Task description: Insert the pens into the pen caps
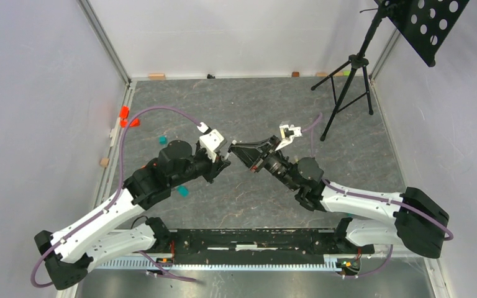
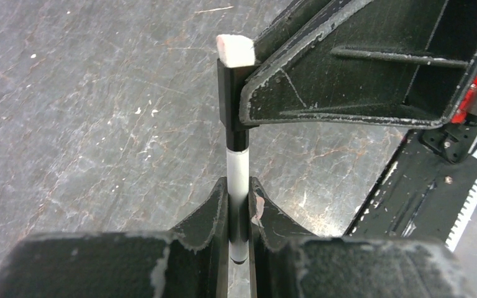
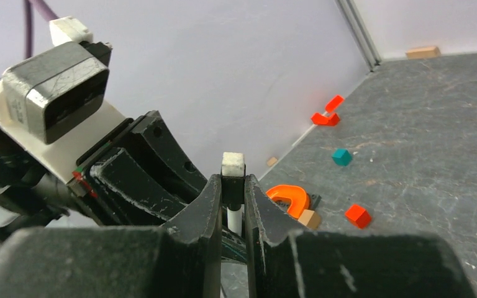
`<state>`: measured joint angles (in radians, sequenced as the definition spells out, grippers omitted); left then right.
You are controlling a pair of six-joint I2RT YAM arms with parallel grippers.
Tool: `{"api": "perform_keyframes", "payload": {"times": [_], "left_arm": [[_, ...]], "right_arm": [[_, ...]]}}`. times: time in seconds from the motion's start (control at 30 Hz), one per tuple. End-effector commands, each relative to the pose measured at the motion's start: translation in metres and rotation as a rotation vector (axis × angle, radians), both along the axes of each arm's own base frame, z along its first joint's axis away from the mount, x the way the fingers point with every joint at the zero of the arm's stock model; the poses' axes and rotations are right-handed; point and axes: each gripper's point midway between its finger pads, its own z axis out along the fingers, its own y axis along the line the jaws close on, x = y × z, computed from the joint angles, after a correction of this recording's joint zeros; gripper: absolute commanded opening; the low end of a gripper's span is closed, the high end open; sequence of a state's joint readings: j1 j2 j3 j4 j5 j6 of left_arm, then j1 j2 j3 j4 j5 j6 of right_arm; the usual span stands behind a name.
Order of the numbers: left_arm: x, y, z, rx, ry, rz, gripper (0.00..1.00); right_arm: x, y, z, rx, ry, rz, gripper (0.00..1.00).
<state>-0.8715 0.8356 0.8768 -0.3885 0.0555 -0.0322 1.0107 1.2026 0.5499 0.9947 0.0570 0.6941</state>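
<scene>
Left claw [image 2: 239, 197] grips a white pen [image 2: 237, 167]; right claw [image 3: 232, 186] grips a black cap [image 2: 230, 93] with a white end. Pen and cap meet in mid-air between the arms, above the table [image 2: 87, 124], and the pen's tip appears to sit inside the cap's mouth. This pairing looks nearly complete, pending full seating. No other pen or cap shows, so what is left cannot be judged.

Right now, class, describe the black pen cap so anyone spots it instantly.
Above the table, the left gripper holds a white pen. The right gripper pinches the black pen cap over its end. Unlike the coloured blocks, it is white-topped.
</scene>
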Motion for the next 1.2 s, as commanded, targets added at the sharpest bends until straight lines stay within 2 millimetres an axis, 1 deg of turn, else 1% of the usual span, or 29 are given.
{"api": "perform_keyframes", "payload": {"times": [0.0, 0.23, 0.4, 0.57, 0.7, 0.8, 0.87, 0.93, 1.0, 1.07, 1.1, 1.17], "left_arm": [[0.015, -0.004, 0.051, -0.107, -0.175, 0.018, 0.02], [0.022, 0.008, 0.056, -0.106, -0.203, 0.090, 0.02], [0.028, 0.012, 0.056, -0.097, -0.208, 0.129, 0.02], [0.032, 0.021, 0.057, -0.096, -0.220, 0.179, 0.02], [0.031, 0.022, 0.060, -0.107, -0.228, 0.180, 0.02], [0.027, 0.020, 0.062, -0.118, -0.231, 0.155, 0.02], [0.014, 0.011, 0.066, -0.148, -0.238, 0.066, 0.02], [-0.002, 0.002, 0.072, -0.183, -0.247, -0.040, 0.02], [-0.013, -0.002, 0.075, -0.201, -0.253, -0.102, 0.02], [-0.019, -0.002, 0.079, -0.218, -0.265, -0.126, 0.02], [-0.023, -0.003, 0.080, -0.225, -0.271, -0.148, 0.02], [-0.029, -0.005, 0.083, -0.242, -0.274, -0.183, 0.02]], "right_arm": [[-0.014, 0.030, -0.062, -0.262, 0.128, 0.033, 0.00], [-0.003, 0.028, -0.076, -0.396, 0.243, -0.117, 0.00], [-0.010, 0.038, -0.085, -0.465, 0.295, -0.174, 0.00], [-0.010, 0.037, -0.091, -0.495, 0.345, -0.245, 0.00], [-0.015, 0.046, -0.095, -0.519, 0.363, -0.228, 0.00], [-0.023, 0.049, -0.088, -0.454, 0.289, -0.158, 0.00], [-0.039, 0.056, -0.073, -0.384, 0.168, -0.040, 0.00], [-0.053, 0.057, -0.065, -0.354, 0.063, 0.040, 0.00], [-0.058, 0.054, -0.070, -0.391, 0.007, 0.067, 0.00], [-0.063, 0.046, -0.074, -0.421, -0.068, 0.085, 0.00], [-0.065, 0.042, -0.079, -0.442, -0.094, 0.096, 0.00], [-0.069, 0.037, -0.083, -0.468, -0.157, 0.134, 0.00]]}}
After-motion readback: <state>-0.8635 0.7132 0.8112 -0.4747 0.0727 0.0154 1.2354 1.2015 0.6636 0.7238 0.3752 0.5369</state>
